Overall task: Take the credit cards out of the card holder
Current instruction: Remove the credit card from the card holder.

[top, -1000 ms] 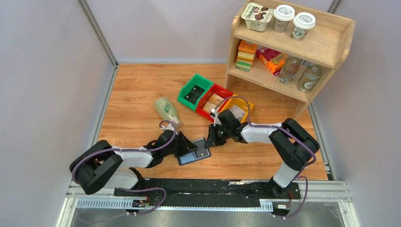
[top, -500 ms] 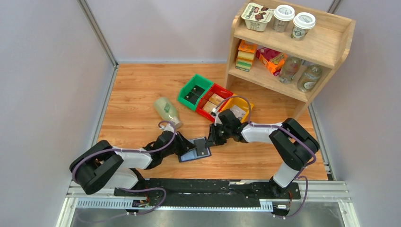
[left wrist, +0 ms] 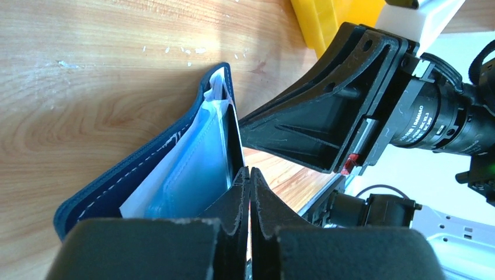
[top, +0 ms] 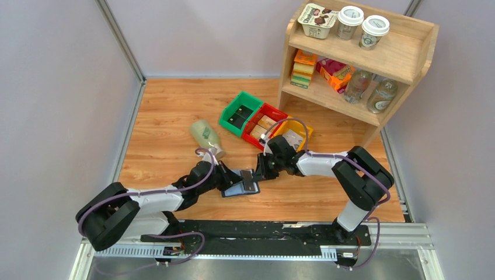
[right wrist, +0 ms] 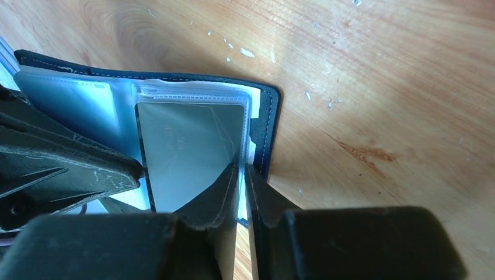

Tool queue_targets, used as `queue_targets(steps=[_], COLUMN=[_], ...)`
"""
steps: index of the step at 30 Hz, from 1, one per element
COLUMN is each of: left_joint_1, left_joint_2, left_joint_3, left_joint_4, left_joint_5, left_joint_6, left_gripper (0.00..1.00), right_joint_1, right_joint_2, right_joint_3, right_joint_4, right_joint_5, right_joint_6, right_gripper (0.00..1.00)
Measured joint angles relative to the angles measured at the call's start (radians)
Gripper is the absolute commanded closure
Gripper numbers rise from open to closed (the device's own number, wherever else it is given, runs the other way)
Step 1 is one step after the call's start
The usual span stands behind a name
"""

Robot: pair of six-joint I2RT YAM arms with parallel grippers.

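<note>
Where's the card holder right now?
Top view, front centre of the table: the card holder lies open between the left pincer and the right pincer, near the red bin.

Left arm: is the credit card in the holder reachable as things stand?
Likely yes. The right gripper pinches the card holder by its flap so it lies open, and nothing covers the credit card at its free edge. The left gripper looks shut right on that edge.
</note>
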Motion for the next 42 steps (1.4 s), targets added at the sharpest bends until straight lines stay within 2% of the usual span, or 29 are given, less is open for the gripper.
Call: queue_targets(steps=[7,11,14,16,17,19,20,22,31,42], left_joint_1=[-0.010,-0.010,-0.010,-0.010,-0.010,-0.010,-0.010,-0.010,-0.010,-0.011], left_joint_2=[-0.188,-0.298,-0.352,-0.362,-0.360,-0.337,-0.321,-0.277,-0.168,-0.055], left_joint_3=[0.001,0.001,0.001,0.001,0.002,0.011,0.020,0.053,0.223,0.267], left_joint_4=[-0.172,-0.330,-0.426,-0.456,-0.468,-0.496,-0.511,-0.550,-0.760,-0.817], left_joint_5=[-0.020,-0.062,-0.081,-0.087,-0.087,-0.087,-0.086,-0.087,-0.129,-0.121], left_joint_6=[0.041,0.049,0.053,0.062,0.066,0.078,0.085,0.103,0.214,0.269], left_gripper=[1.00,1.00,0.87,0.83,0.82,0.73,0.66,0.63,0.61,0.63], right_joint_1=[0.024,0.026,0.026,0.026,0.026,0.026,0.026,0.026,0.026,0.036], right_joint_2=[-0.029,-0.032,-0.034,-0.041,-0.045,-0.055,-0.059,-0.066,-0.069,-0.014], right_joint_3=[0.010,0.016,0.020,0.026,0.030,0.042,0.050,0.069,0.105,0.107], right_joint_4=[-0.074,-0.097,-0.108,-0.130,-0.143,-0.167,-0.178,-0.192,-0.219,-0.219], right_joint_5=[0.035,0.041,0.042,0.048,0.053,0.062,0.066,0.075,0.093,0.093], right_joint_6=[-0.009,-0.009,-0.008,-0.010,-0.011,-0.012,-0.010,-0.010,0.004,0.012], right_gripper=[0.82,0.78,0.75,0.71,0.66,0.60,0.59,0.59,0.67,0.67])
